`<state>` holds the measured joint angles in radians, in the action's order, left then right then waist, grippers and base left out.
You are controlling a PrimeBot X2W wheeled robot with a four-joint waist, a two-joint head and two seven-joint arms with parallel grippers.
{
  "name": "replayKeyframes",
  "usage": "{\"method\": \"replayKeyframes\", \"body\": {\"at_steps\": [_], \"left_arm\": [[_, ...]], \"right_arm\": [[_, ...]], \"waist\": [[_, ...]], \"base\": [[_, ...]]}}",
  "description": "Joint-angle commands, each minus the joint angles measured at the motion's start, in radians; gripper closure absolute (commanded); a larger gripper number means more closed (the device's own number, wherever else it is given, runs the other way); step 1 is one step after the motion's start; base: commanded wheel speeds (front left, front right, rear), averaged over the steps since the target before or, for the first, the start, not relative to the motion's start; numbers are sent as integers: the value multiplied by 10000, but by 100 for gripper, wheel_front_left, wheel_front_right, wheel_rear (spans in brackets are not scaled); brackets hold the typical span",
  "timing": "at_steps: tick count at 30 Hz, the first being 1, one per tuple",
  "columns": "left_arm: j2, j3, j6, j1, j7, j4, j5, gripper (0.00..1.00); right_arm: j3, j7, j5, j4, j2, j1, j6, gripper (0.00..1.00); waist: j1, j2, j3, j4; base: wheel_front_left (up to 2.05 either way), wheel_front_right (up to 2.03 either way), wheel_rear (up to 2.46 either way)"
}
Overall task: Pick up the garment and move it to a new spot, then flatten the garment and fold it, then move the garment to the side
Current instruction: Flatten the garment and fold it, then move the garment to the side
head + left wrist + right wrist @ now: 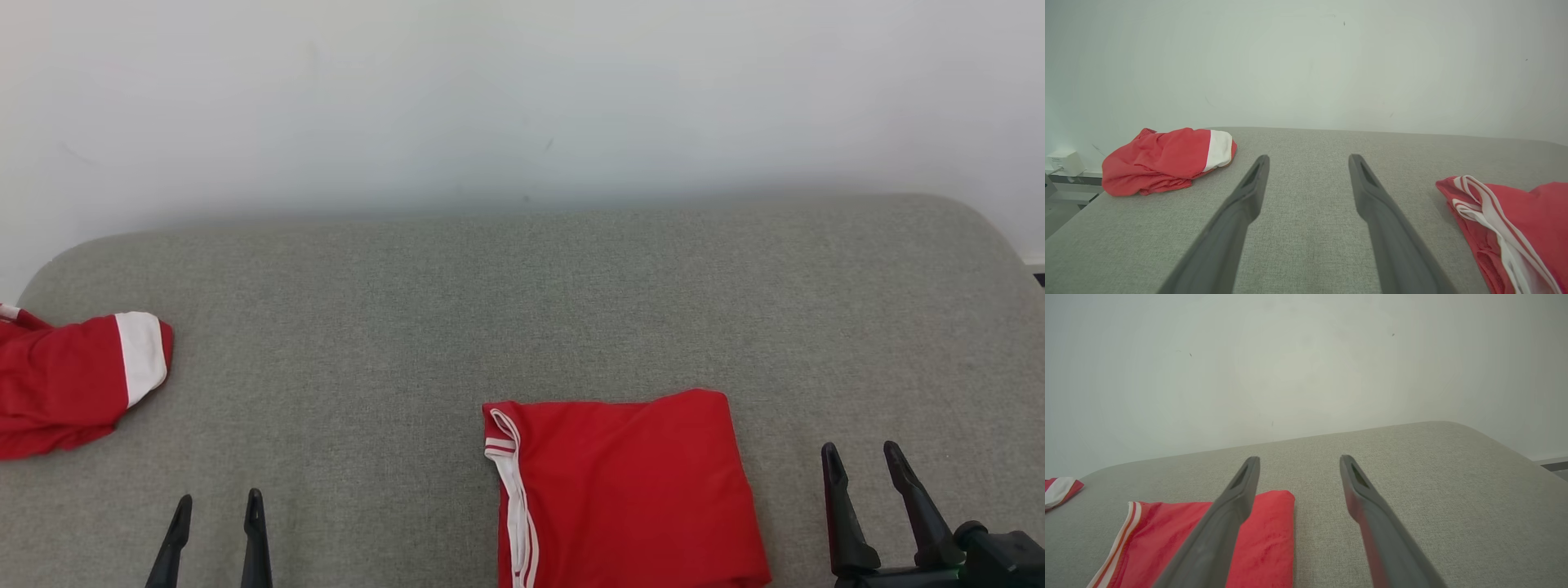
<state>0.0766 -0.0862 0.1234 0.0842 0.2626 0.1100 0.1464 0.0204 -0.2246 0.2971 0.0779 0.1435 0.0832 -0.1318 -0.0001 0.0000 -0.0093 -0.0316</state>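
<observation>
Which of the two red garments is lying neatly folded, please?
The striped-trim garment beside the right claw; the white-banded garment at the left lies crumpled.

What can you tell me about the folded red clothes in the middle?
The folded garment is bright red, soft-looking cloth, folded into a flat, neat rectangle. White trim with thin red stripes runs down its left edge. It lies on the grey fabric surface, near the front, right of the middle. Only that surface touches it; the open right end effector stands apart on its right.
</observation>
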Motion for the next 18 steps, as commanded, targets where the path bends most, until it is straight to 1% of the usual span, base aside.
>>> {"method": "replayKeyframes", "body": {"at_steps": [1,18], "left_arm": [[88,36,27,146,30,-80,45,0],[339,277,76,125,30,-132,216,0]], "right_arm": [[-67,22,-86,4,-2,90,25,0],[-30,133,-99,93,12,106,25,0]], "waist": [[1,0,-3,36],[1,0,6,81]], "base": [[0,0,0],[0,0,0]]}}
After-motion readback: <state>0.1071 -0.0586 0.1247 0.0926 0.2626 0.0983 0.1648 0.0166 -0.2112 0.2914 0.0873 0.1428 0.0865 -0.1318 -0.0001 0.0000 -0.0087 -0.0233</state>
